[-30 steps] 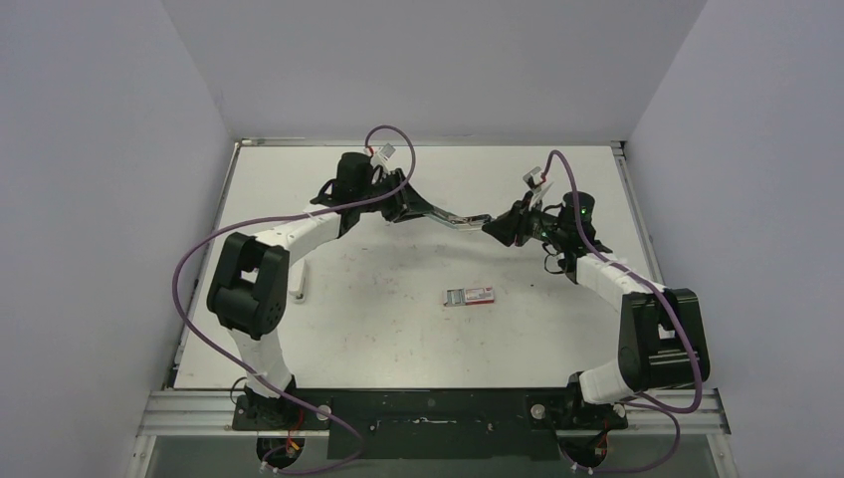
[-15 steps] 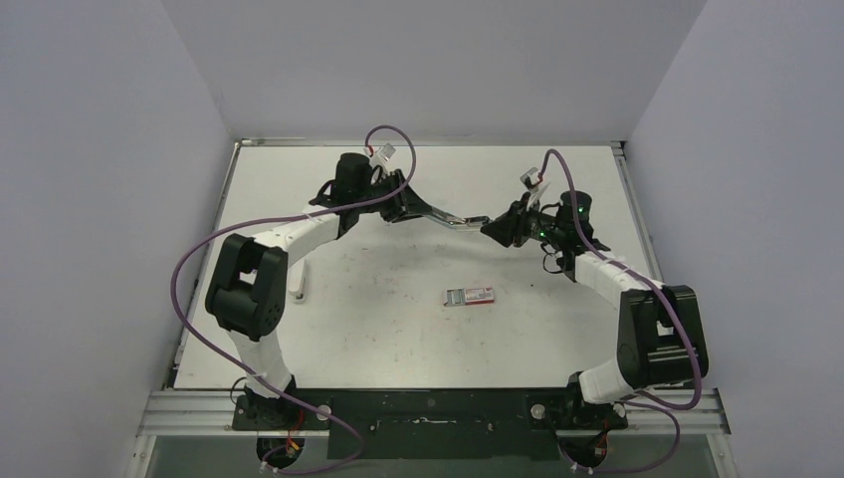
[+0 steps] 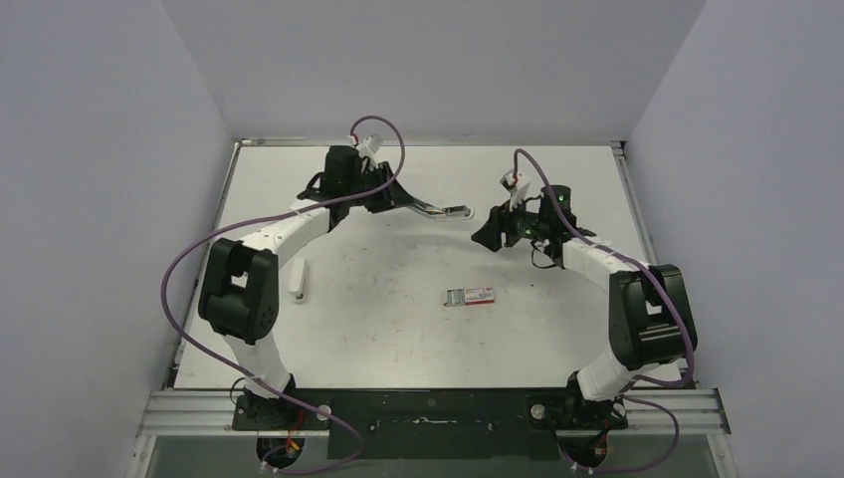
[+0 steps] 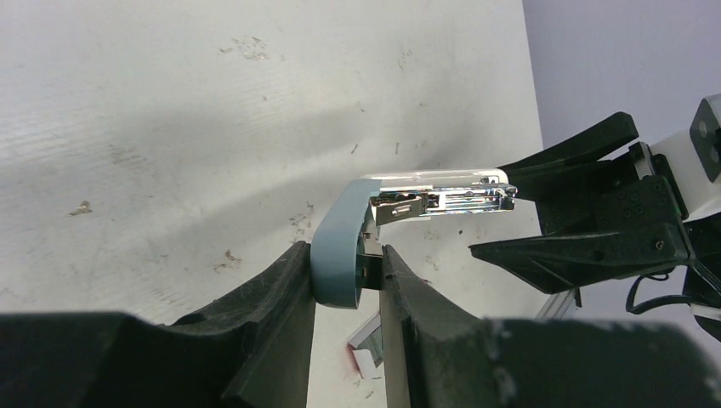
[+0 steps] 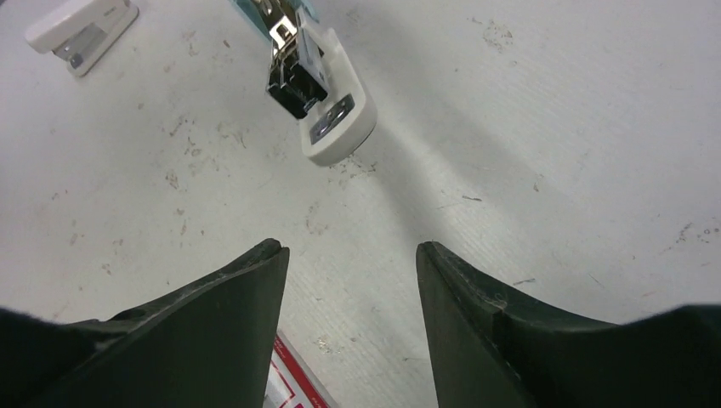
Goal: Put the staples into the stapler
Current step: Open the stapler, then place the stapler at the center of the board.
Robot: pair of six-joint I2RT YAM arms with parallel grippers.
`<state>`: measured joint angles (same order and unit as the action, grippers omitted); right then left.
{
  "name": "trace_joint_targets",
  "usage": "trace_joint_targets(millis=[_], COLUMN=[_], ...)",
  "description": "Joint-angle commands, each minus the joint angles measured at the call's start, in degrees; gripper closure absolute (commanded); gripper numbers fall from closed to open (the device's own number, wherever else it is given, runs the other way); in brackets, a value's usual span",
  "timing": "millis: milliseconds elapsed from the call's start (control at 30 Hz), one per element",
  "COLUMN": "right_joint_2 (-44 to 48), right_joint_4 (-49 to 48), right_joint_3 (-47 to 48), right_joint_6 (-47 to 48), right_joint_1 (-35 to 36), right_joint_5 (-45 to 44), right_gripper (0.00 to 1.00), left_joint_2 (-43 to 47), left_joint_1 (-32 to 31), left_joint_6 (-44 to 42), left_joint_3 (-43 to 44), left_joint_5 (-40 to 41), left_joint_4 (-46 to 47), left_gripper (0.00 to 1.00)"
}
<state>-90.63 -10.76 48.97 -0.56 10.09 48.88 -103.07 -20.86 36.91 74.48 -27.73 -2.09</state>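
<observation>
Left wrist view: we find the left gripper (image 4: 344,259) clenched on the rear, hinge end of the stapler (image 4: 438,200), one finger on each flank of its blue-grey back. From those jaws the stapler's long axis runs off sideways, to the right. The nose and the exposed metal magazine point at the right gripper (image 4: 587,204), which stands just beyond the nose without touching it. The body appears to be held clear of the table (image 3: 378,329).

The right gripper's jaws are spread with nothing between them. Below them and closer to the near table edge, well apart from both grippers, lies the red-and-white box (image 3: 469,296). Its long axis lies parallel to the near table edge, and its grey end is toward the left arm's side. We take the staples (image 3: 454,297) to sit at that end; single strips cannot be resolved.

In our judgement, a strip will be very light, smooth and brittle at its glued joints. It should be pinched across its long sides near mid-length, gently. The cardboard box is light and likely to slide when nudged.
</observation>
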Motion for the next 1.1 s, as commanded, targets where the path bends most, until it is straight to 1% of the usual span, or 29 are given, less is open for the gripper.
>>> trace_joint_targets(millis=[0, 133, 267, 367, 500, 667, 867, 1067], right_joint_2=[-0.56, 0.26, 1.43, 1.97, 2.70, 3.66, 3.90, 3.72], right_joint_4=[2.01, 3.31, 5.87, 7.30, 8.11, 8.74, 8.49, 8.57], right_joint_3=[3.55, 3.93, 3.86, 3.37, 2.46, 2.04, 1.50, 1.31], right_joint_6=[4.06, 6.25, 8.95, 10.32, 11.33, 11.94, 11.86, 12.01], right_joint_1=[1.48, 1.52, 1.56, 1.47, 1.41, 1.34, 0.90, 0.64], right_joint_5=[-2.00, -3.13, -4.35, -4.71, -5.23, -5.84, -6.17, -5.93], right_gripper=[0.39, 0.35, 0.35, 0.34, 0.34, 0.34, 0.35, 0.35], left_joint_2=[4.18, 4.05, 3.84, 3.47, 2.11, 0.58, -2.38, -3.65], left_joint_1=[0.33, -0.79, -3.35, -4.56, -5.13, -6.14, -7.11, -6.87], left_joint_6=[-5.15, -11.30, -18.82, -21.76, -23.70, -26.51, -28.29, -27.65], left_joint_3=[4.22, 6.01, 7.30, 7.41, 8.23, 9.03, 12.50, 12.53], left_joint_5=[3.38, 7.93, 15.00, 18.10, 20.99, 25.18, 26.58, 25.84], left_joint_4=[-2.35, -7.72, -12.98, -14.99, -17.29, -19.21, -22.57, -22.88], left_gripper=[1.00, 1.00, 1.00, 1.00, 1.00, 0.97, 0.92, 0.89])
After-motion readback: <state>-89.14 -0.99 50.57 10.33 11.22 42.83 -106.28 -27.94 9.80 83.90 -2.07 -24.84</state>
